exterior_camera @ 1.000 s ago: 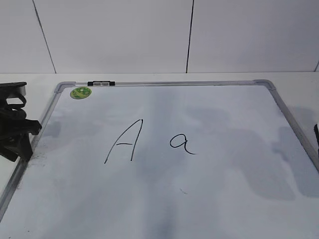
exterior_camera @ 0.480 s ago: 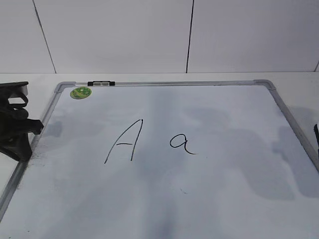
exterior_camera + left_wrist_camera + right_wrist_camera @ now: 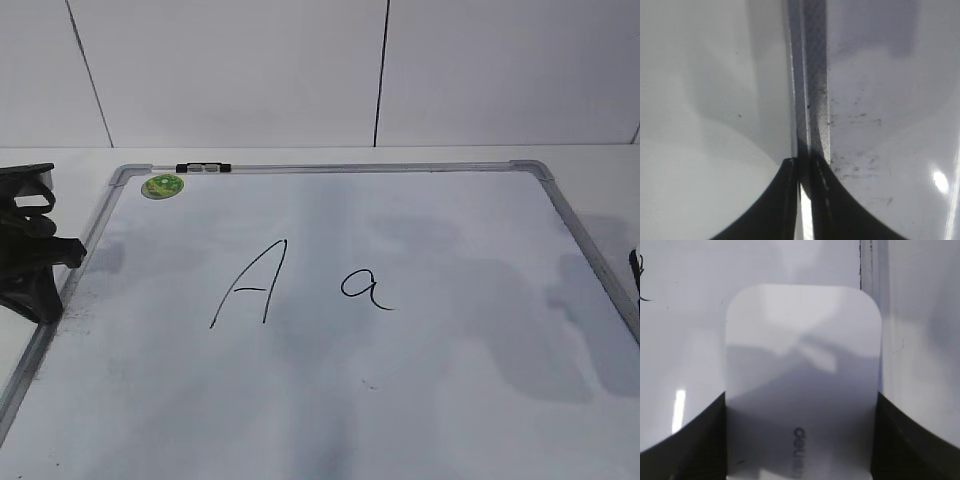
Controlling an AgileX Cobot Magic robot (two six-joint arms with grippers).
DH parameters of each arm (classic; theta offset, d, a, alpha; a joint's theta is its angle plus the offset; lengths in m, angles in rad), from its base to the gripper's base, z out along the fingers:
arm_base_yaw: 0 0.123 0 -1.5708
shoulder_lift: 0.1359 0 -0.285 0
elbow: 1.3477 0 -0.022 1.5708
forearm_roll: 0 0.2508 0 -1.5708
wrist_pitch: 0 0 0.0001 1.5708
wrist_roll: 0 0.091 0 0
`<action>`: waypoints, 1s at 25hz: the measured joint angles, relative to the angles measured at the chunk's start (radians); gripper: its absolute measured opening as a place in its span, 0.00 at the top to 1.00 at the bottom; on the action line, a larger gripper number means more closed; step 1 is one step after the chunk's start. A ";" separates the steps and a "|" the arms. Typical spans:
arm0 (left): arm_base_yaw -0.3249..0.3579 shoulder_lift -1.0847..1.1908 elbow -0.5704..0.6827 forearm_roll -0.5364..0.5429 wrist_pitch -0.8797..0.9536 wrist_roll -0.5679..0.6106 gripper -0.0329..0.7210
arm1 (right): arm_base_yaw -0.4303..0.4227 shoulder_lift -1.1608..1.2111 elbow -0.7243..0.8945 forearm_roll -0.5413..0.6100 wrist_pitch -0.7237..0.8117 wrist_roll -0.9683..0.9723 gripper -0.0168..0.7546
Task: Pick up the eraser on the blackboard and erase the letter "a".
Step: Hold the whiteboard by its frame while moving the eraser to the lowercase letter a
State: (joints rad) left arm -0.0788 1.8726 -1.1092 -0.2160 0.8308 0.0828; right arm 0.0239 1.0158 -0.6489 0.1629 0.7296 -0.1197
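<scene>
The blackboard point(image 3: 470, 400) is a white board with a grey frame and lies flat. The small black letter "a" point(image 3: 366, 288) is written near its middle. The white eraser point(image 3: 800, 340), with small grey print, fills the right wrist view. My right gripper point(image 3: 800, 397) is shut on the eraser, with a black finger point(image 3: 715, 440) against each long side, next to the board's right frame point(image 3: 870, 270). Only a sliver of this gripper shows at the exterior view's right edge point(image 3: 635, 272), and the eraser is out of that view. My left gripper point(image 3: 804, 165) is shut and empty over the board's left frame point(image 3: 812, 75).
A taller capital "A" point(image 3: 248, 285) is written left of the "a". A round green sticker point(image 3: 162, 186) and a small black clip point(image 3: 203, 168) sit at the board's far left corner. A white wall stands behind. Smudges mark the board by my left gripper point(image 3: 55, 258).
My left gripper has closed at the board's left edge. The shadows on the right of the board have not moved. The letters are unchanged.
</scene>
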 joint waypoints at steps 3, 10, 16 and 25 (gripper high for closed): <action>0.000 0.001 -0.002 0.000 0.002 0.000 0.90 | 0.000 0.000 0.000 0.002 0.000 -0.017 0.31; 0.000 0.001 -0.003 0.004 0.005 0.000 0.90 | 0.000 0.014 -0.017 0.085 0.010 -0.123 0.31; 0.000 0.001 -0.003 0.006 0.005 0.000 0.90 | 0.000 0.150 -0.147 0.110 0.069 -0.161 0.31; 0.000 0.001 -0.003 0.008 0.007 0.000 0.90 | 0.167 0.412 -0.345 0.113 0.080 -0.173 0.31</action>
State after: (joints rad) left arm -0.0788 1.8740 -1.1126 -0.2084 0.8375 0.0828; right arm 0.1913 1.4278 -0.9943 0.2754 0.8096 -0.2926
